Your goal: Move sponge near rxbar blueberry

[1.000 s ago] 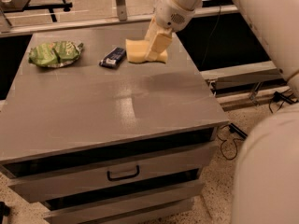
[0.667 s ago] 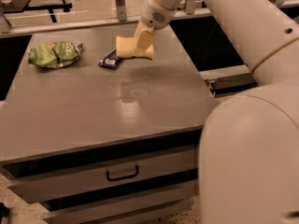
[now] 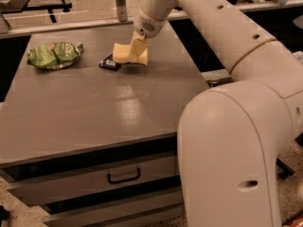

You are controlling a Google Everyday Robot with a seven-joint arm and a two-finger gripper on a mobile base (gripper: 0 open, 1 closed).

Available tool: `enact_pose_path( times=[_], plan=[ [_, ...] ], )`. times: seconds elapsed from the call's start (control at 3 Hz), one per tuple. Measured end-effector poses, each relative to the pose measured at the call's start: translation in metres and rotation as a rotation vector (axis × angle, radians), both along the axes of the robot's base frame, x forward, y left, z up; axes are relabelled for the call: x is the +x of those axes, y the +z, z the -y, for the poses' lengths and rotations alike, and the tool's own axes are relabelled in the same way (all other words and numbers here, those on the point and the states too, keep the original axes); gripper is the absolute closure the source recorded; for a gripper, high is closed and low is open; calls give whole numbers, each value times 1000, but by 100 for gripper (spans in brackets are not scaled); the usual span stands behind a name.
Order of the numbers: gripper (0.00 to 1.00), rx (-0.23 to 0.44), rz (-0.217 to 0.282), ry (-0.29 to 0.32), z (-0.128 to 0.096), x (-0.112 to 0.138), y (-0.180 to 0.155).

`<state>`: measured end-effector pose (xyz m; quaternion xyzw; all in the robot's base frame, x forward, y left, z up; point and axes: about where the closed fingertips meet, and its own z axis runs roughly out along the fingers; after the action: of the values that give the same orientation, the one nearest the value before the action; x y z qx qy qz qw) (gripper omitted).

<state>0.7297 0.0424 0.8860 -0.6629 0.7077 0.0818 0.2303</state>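
The pale yellow sponge (image 3: 124, 54) is at the back middle of the grey table (image 3: 94, 108), right beside the dark navy rxbar blueberry (image 3: 109, 63) and partly covering its right end. My gripper (image 3: 138, 45) reaches down from the big white arm and is opening at the sponge's right side. I cannot tell whether the sponge rests on the table or hangs just above it.
A green wrinkly chip bag (image 3: 54, 54) lies at the back left of the table. A drawer with a dark handle (image 3: 124, 176) sits under the table front. My white arm and base (image 3: 232, 145) fill the right side. A rail (image 3: 61, 26) runs behind the table.
My gripper has carried the sponge to the left and down, from beside the bar's right to right against it. The bar and chip bag have not moved.
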Motion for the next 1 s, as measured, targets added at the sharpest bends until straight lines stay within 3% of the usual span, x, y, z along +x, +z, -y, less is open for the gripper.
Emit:
enact_pose_path(
  times=[1.0],
  plan=[
    [8,-21,-24,-73,23,12,-22]
  ],
)
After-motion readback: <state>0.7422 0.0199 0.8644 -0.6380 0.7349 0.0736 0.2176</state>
